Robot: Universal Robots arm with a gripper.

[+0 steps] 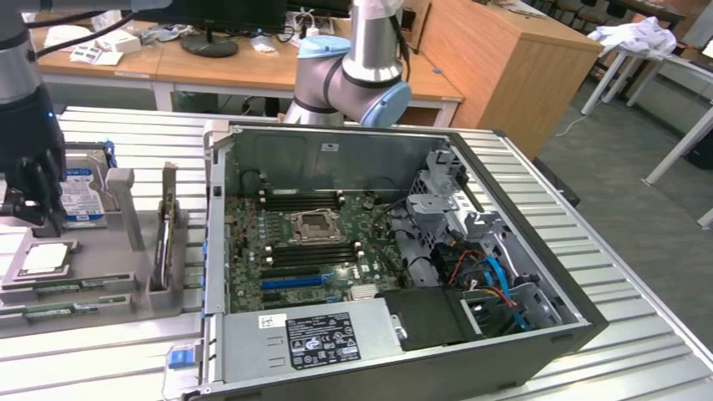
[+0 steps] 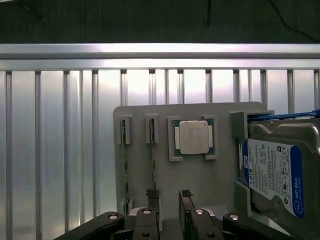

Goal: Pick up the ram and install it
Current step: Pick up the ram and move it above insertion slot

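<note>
Claw (image 2: pixel 169 199) open, empty, poised over gray tray (image 2: pixel 210 180). Ram (image 2: pixel 153 160) stands on edge in tray slot (upright, presumably to ease pinching), close beneath claw, not yet gripped.

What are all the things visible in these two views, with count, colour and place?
ram sticks: two, green, on edge in tray slots
processor: one, silver, in tray beside the ram sticks
hard drive: one, silver-blue, tray's end
bracket card: one, green, upright in tray
tray: one, grey, on table, exterior view's left
computer case: one, dark grey, open, on table
table: one, silver, slatted
gripper: one, black, open, over tray by ram sticks
</note>
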